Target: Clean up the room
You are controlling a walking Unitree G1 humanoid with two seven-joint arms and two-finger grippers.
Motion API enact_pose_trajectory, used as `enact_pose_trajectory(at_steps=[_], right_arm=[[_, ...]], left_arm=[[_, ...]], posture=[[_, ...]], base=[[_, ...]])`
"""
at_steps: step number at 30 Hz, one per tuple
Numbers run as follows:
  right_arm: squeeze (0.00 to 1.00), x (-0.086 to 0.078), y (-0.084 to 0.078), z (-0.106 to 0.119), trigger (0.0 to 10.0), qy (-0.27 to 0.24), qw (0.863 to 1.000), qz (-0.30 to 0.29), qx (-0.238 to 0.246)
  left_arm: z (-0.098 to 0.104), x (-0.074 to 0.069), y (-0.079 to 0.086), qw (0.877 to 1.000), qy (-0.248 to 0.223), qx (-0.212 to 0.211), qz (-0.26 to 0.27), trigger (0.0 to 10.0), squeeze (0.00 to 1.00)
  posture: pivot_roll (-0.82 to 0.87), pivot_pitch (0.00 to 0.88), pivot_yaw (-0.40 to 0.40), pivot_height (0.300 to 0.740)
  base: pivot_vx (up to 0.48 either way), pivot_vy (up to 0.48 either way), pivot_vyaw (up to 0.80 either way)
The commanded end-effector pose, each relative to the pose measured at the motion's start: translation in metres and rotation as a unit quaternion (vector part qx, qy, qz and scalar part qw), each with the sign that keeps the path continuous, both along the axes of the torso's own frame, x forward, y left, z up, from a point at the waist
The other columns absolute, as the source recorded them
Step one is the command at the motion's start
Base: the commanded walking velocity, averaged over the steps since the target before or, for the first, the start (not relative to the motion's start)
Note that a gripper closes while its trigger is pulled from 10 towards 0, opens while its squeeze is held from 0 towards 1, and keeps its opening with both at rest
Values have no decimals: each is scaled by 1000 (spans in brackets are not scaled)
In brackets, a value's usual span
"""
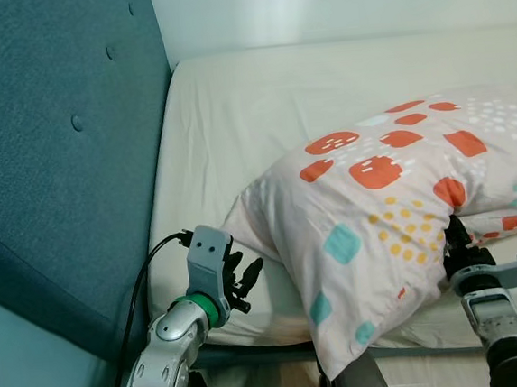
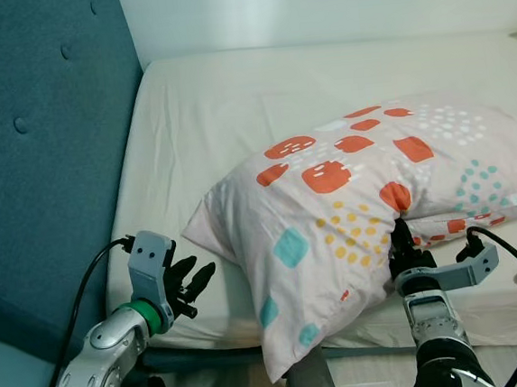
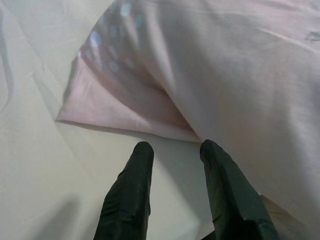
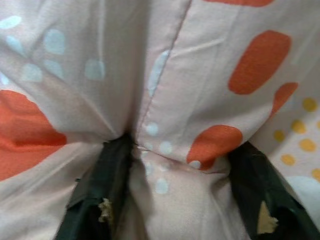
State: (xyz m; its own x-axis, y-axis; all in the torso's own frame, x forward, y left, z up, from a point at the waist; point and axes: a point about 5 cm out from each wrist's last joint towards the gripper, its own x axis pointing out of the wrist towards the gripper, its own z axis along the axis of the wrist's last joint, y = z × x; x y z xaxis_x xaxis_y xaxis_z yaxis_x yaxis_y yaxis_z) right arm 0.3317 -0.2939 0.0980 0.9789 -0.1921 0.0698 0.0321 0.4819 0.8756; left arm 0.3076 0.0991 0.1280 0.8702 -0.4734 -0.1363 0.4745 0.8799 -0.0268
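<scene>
Patterned pillow lying askew on the bed, one corner overhanging the near edge at 6 o'clock; tidying judged barely begun. Right pincer clamped on pillow fabric at 4 o'clock; left pincer parted, empty, just beside the pillow's 9 o'clock corner.

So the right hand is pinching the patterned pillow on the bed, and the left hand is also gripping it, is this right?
Not quite. The right hand does pinch the patterned pillow on the bed, but the left hand grips nothing: the left wrist view shows its fingers open over the sheet, just short of the pillow's corner.
</scene>
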Motion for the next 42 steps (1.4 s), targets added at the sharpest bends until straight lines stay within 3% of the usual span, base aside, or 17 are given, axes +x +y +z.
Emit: enact_pose_trajectory(at_steps=[1, 9, 17, 21, 23, 25, 26, 30, 31, 32, 35, 36, 38, 39, 42], right_arm=[[0, 0, 8, -6, 0, 10, 1000, 26, -3], [0, -1, -2, 1, 0, -5, 1000, 10, -12], [0, -3, -17, 10, 0, -1, 998, -24, -66], [0, -6, -33, 23, 0, -5, 992, -35, -118], [0, -6, -35, 26, 0, -8, 991, -34, -128], [0, -5, -38, 33, 0, -12, 987, -28, -156], [0, -3, -40, 43, 0, -19, 980, -16, -196], [0, 1, -40, 54, 0, -31, 972, -4, -231], [0, 7, -39, 77, 0, -64, 956, 21, -286], [0, 7, -39, 77, 0, -64, 956, 21, -286], [0, 13, -33, 129, 0, -141, 907, 66, -391], [0, 13, -33, 129, 0, -141, 907, 66, -391], [0, 10, -29, 164, 0, -192, 870, 93, -444], [0, 10, -29, 164, 0, -192, 870, 93, -444], [0, -3, -21, 196, 0, -217, 799, 162, -537]], left_arm=[[-4, -2, 2, 1000, 12, -1, 4, 10000, 0], [-4, 0, 2, 1000, 15, -2, 7, 10000, 0], [-4, 1, 2, 1000, 14, -3, 8, 10000, 0], [-4, 2, 2, 1000, 15, -4, 9, 10000, 0], [-4, 2, 2, 1000, 15, -4, 9, 10000, 0], [-5, 3, 2, 1000, 15, -4, 9, 10000, 0], [-4, 3, 1, 1000, 14, -5, 8, 10000, 0], [-4, 3, 0, 1000, 13, -6, 8, 10000, 0], [-4, 4, 0, 1000, 12, -7, 8, 10000, 0], [-4, 4, 0, 1000, 12, -7, 8, 10000, 0], [-4, 6, 1, 1000, 11, -8, 9, 10000, 0], [-4, 6, 1, 1000, 11, -8, 9, 10000, 0], [-4, 7, 0, 1000, 11, -9, 10, 10000, 0], [-4, 7, 0, 1000, 11, -9, 10, 10000, 0], [-4, 9, -1, 1000, 11, -12, 9, 10000, 0]], posture=[[-33, 229, 109, 571], [-41, 220, 107, 571], [-47, 216, 107, 571], [-62, 208, 105, 571], [-62, 208, 105, 571], [-69, 203, 102, 571], [-73, 199, 99, 571], [-75, 197, 99, 571], [-86, 188, 94, 571], [-86, 188, 94, 571], [-102, 181, 90, 571], [-102, 181, 90, 571], [-110, 178, 89, 571], [-110, 178, 89, 571], [-121, 173, 86, 571]], base=[[0, 0, 0], [0, 0, 0], [0, 0, 0], [0, 0, 0], [0, 0, 0], [0, 0, 0], [0, 0, 0], [0, 0, 0], [0, 0, 0], [0, 0, 0], [0, 0, 0], [0, 0, 0], [0, 0, 0], [0, 0, 0], [0, 0, 0]])
